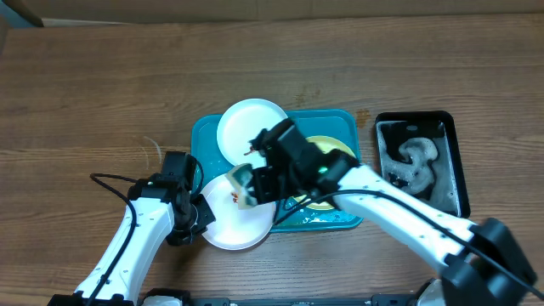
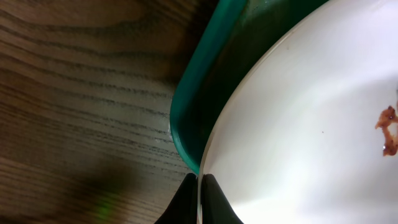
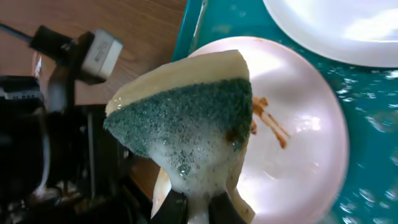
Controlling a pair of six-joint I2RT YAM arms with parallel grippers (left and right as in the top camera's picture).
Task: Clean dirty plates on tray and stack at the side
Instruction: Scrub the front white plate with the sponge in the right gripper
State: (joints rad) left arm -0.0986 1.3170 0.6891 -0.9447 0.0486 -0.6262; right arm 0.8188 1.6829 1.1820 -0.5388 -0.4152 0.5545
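Observation:
A white plate (image 1: 234, 223) with brown smears (image 3: 268, 118) hangs over the front left corner of the turquoise tray (image 1: 204, 136). My left gripper (image 1: 197, 218) is shut on its rim (image 2: 200, 193). My right gripper (image 1: 248, 183) is shut on a soapy green-and-yellow sponge (image 3: 186, 118) and holds it over that plate (image 3: 305, 162), by the smears. A second white plate (image 1: 246, 126) lies at the tray's far left. The pale yellow-green plate (image 1: 336, 149) lies at the tray's right, mostly hidden under my right arm.
A black glossy tray (image 1: 450, 127) with foamy water stands right of the turquoise tray. The wooden table (image 1: 102, 93) surrounds both. The tray's floor is wet (image 3: 373, 124).

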